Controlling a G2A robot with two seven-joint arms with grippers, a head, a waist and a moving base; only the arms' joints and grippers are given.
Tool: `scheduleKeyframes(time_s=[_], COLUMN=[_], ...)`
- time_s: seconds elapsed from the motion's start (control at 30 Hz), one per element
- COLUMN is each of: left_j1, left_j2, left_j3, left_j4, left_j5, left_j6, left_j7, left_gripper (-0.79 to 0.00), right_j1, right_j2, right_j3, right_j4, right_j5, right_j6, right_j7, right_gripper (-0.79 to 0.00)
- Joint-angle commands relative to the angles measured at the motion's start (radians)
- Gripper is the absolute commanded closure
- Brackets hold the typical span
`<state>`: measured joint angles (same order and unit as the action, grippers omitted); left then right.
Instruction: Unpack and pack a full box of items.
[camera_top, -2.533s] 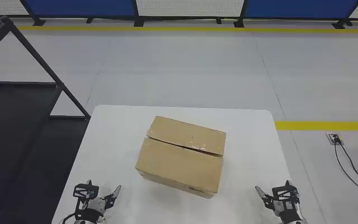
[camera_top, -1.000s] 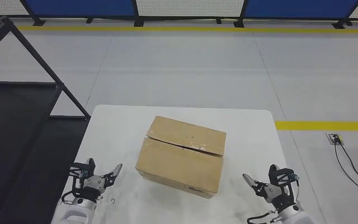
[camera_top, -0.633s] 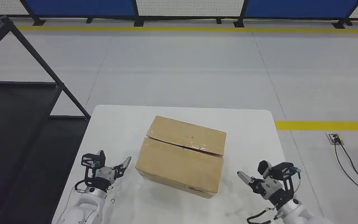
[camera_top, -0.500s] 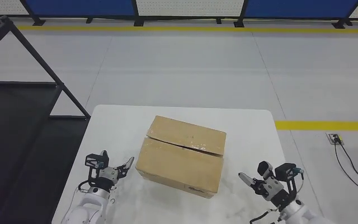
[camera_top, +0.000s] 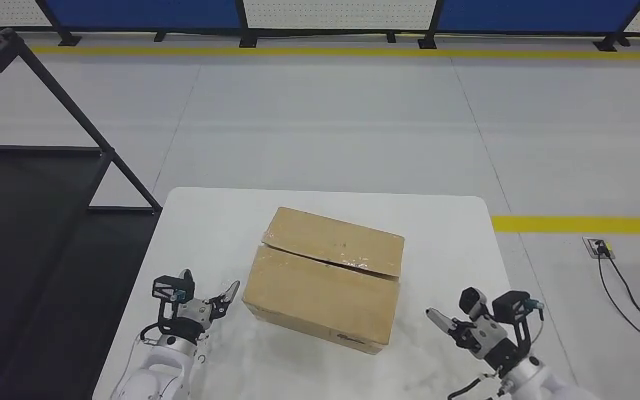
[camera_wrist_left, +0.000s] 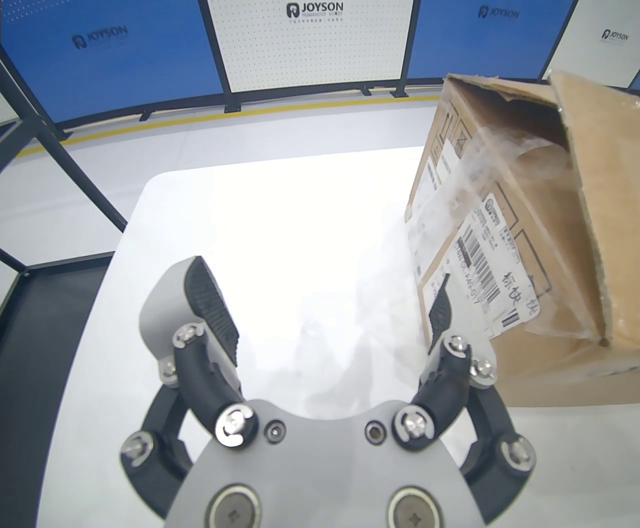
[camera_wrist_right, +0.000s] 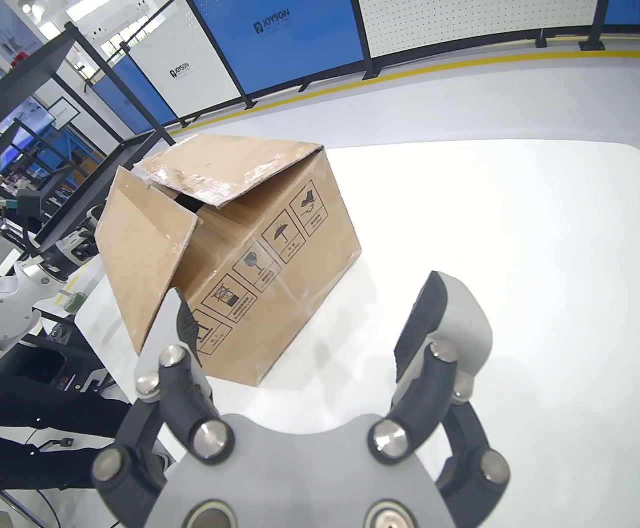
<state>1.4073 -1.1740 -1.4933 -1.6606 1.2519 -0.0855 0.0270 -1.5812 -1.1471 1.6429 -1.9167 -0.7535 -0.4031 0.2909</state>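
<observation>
Left pincer (camera_wrist_left: 320, 290) and right pincer (camera_wrist_right: 307, 295) gape empty beside box (camera_top: 325, 285), flaps ajar, contents hidden.

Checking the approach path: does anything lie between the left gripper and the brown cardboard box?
No. The top and left wrist views show only bare white table between the left gripper and the brown cardboard box.

Can't peek inside
We can't tell what's in the box (camera_top: 325, 290); beside the left gripper (camera_wrist_left: 322, 290) the edge crops it.
</observation>
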Motion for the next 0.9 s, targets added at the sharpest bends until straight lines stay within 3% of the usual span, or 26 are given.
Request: scheduleKeyframes(time_s=[0.0,0.13,0.47,0.87], left_j1=[-0.009,-0.037,-0.090,-0.047], left_j2=[-0.002,-0.003,-0.006,-0.006], left_j3=[0.002,0.016,0.058,0.070], left_j4=[0.006,0.031,0.080,0.025], left_j5=[-0.002,0.022,0.076,0.097], left_j6=[0.004,-0.001,-0.068,-0.095], left_j7=[-0.001,0.004,0.003,0.008], left_gripper=[-0.785,-0.785,-0.785,-0.785], right_j1=[0.002,0.006,0.073,0.105], right_j2=[0.000,0.002,0.021,0.042], right_j3=[-0.001,0.006,0.045,0.058], right_j4=[0.002,0.019,0.103,0.142], right_j5=[0.023,0.134,0.480,0.656], right_j6=[-0.005,-0.038,-0.171,-0.233], right_j7=[0.000,0.033,0.260,0.428], right_gripper=[-0.785,-0.785,-0.785,-0.785])
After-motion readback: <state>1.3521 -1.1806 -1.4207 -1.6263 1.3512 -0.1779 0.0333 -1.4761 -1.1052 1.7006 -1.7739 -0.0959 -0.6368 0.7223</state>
